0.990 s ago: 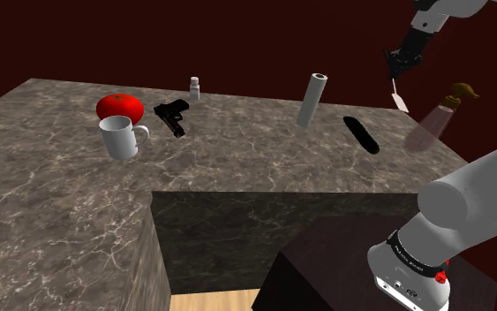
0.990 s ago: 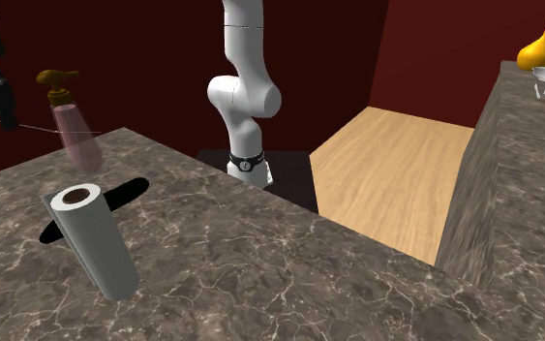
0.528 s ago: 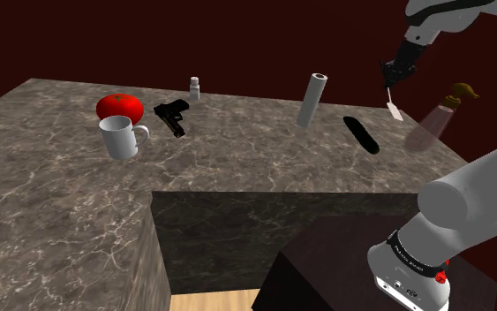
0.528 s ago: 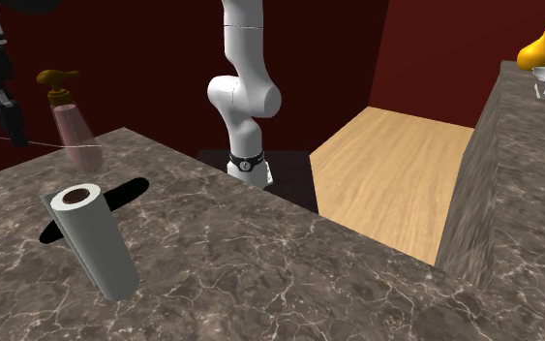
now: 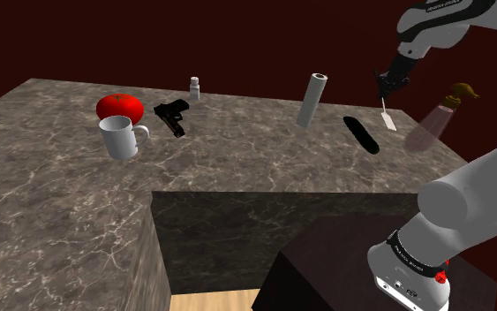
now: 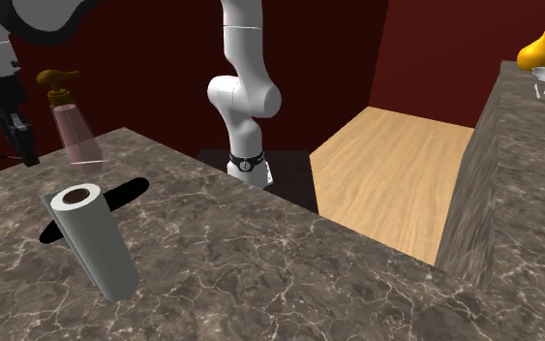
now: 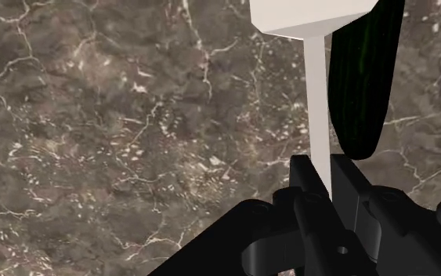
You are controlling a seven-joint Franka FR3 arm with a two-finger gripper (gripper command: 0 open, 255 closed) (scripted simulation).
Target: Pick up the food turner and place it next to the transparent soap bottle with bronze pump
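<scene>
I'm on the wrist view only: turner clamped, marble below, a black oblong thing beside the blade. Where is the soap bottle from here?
Observer: In the shoulder view the soap bottle leans on the counter just to the right of the turner. The black oblong lies on the turner's other side.
Operator: Anything else near that spot?
Observer: A white roll stands upright farther to the shoulder view's left, past the black oblong and apart from it.
Operator: How low am I?
Observer: The gripper hangs above the counter with the blade pointing down. I cannot tell whether the blade touches the marble.
</scene>
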